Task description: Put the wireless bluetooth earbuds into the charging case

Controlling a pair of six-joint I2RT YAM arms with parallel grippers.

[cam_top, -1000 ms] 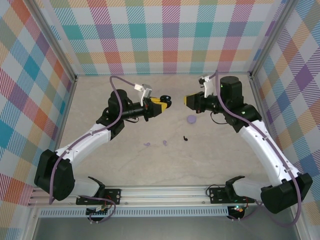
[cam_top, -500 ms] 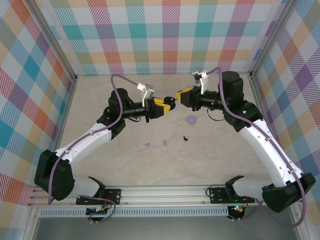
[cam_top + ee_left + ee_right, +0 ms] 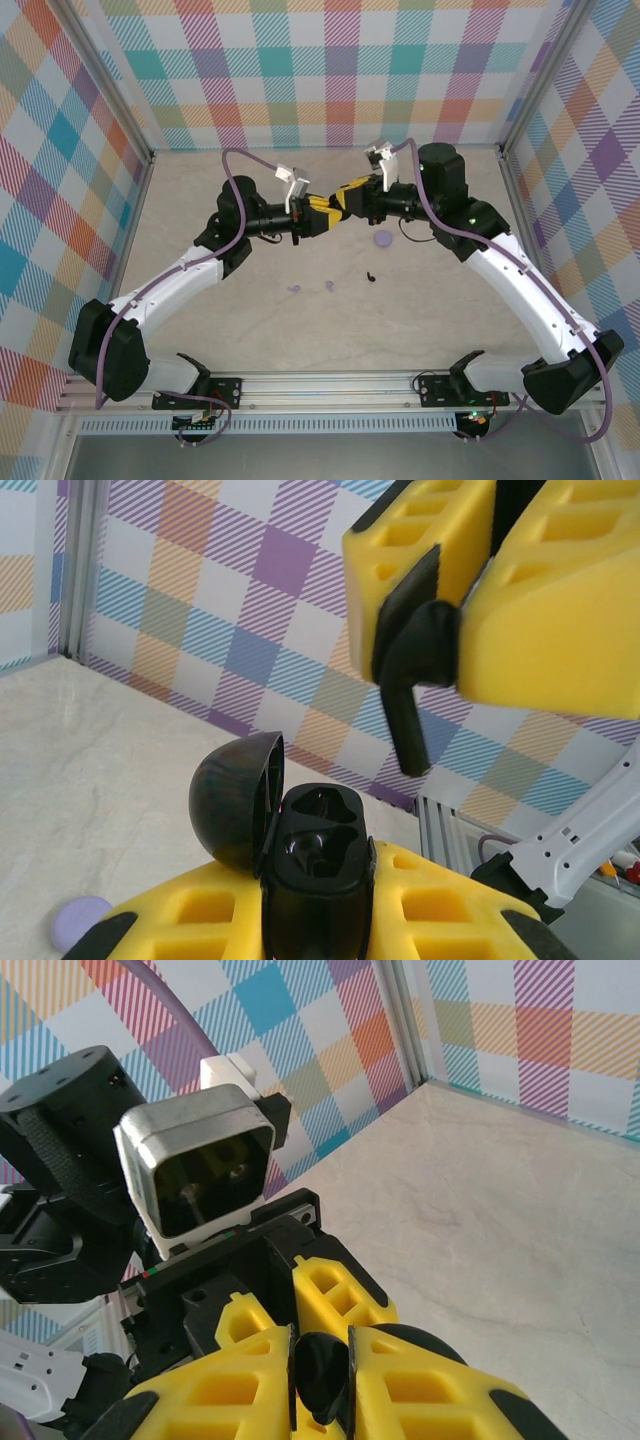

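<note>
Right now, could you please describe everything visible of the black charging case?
The black charging case is glossy, plastic-looking and hinged open, its domed lid swung back beside it. Two moulded wells show, both empty. It stands upright, clamped between the left gripper's yellow fingers, off the table. A black earbud hangs just above, not touching.
</note>
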